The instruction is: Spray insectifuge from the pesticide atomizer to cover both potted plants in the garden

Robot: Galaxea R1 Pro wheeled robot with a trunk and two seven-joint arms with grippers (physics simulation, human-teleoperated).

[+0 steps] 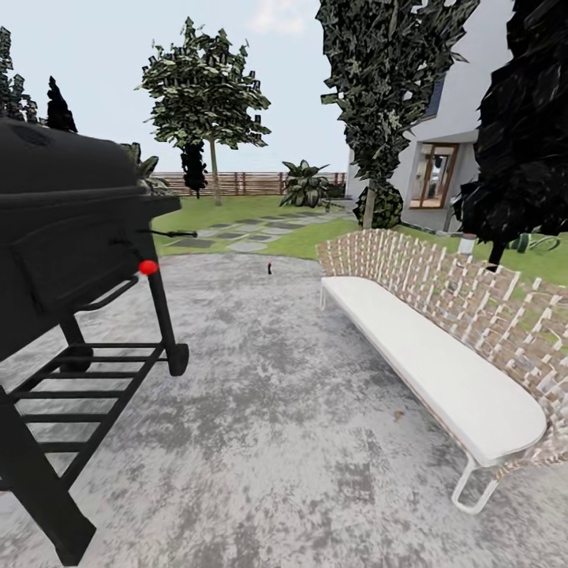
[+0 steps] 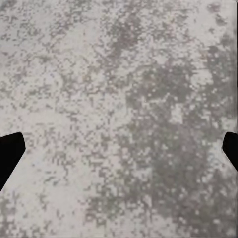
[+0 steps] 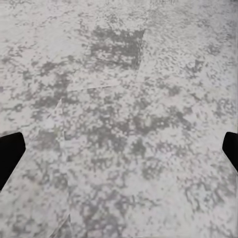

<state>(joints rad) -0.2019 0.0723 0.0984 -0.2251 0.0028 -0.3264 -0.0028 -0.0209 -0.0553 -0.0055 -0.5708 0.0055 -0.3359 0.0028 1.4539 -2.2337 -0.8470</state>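
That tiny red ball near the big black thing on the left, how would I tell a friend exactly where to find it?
Start at the large black barbecue grill standing on the grey paved patio, opposite the long white bench. Follow the grill's front edge to its corner above the leg. The red knob sits there, the only bright red spot on otherwise all-black metal.

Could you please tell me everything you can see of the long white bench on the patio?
The long white-cushioned bench with a woven backrest stands on the grey mottled paved patio, at the head view's right. Its seat is a smooth, slim white pad with rounded ends, bare. The backrest is a curved lattice of pale tan and white strips, and grass shows through the gaps. A thin white looped metal leg touches the paving at the near end, and another shows at the far end. It stands apart from the black barbecue grill opposite.
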